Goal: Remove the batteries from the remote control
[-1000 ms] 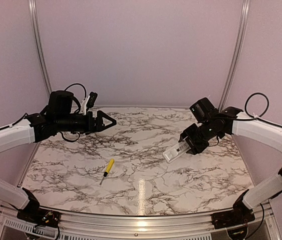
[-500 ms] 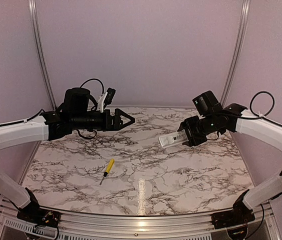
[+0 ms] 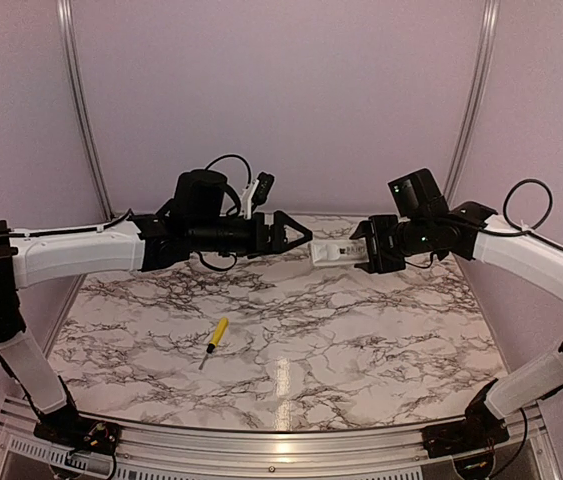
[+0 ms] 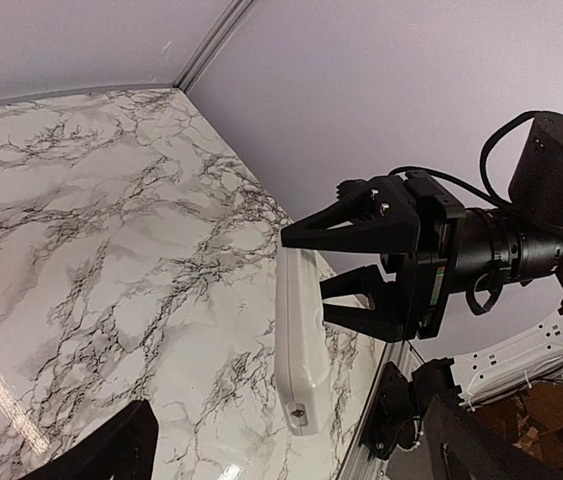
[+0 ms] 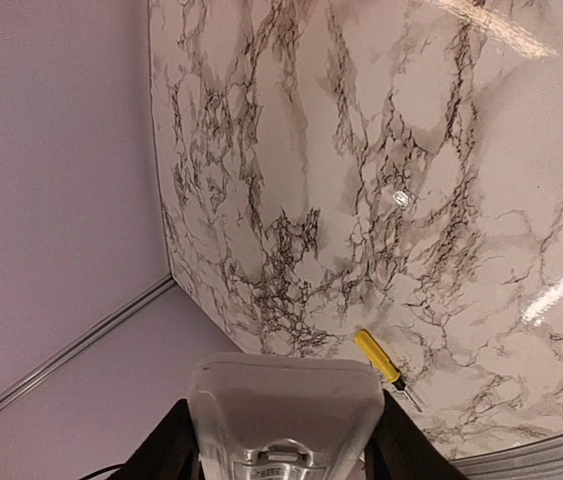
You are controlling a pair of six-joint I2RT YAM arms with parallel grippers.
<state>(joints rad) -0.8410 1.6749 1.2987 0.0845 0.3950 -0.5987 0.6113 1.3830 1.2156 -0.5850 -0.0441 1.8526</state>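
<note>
The white remote control (image 3: 331,252) hangs level in the air above the back of the table, with my right gripper (image 3: 361,252) shut on its right end. In the right wrist view its pale body (image 5: 286,405) fills the gap between the two dark fingers (image 5: 169,452). My left gripper (image 3: 301,236) is open, pointing right, with its tips just short of the remote's free end. In the left wrist view the remote (image 4: 299,345) juts toward the camera from the right gripper (image 4: 306,265). The left gripper (image 4: 291,455) has nothing in it. The batteries are hidden.
A yellow-handled screwdriver (image 3: 217,337) lies on the marble table (image 3: 361,350) left of centre, also visible as the screwdriver (image 5: 381,360) below the remote. Pink walls and metal rails (image 3: 79,110) close in the back and sides.
The right gripper has lifted the remote up, turning it level. The left arm has swung right and higher, bringing its open gripper close to the remote's free end.
</note>
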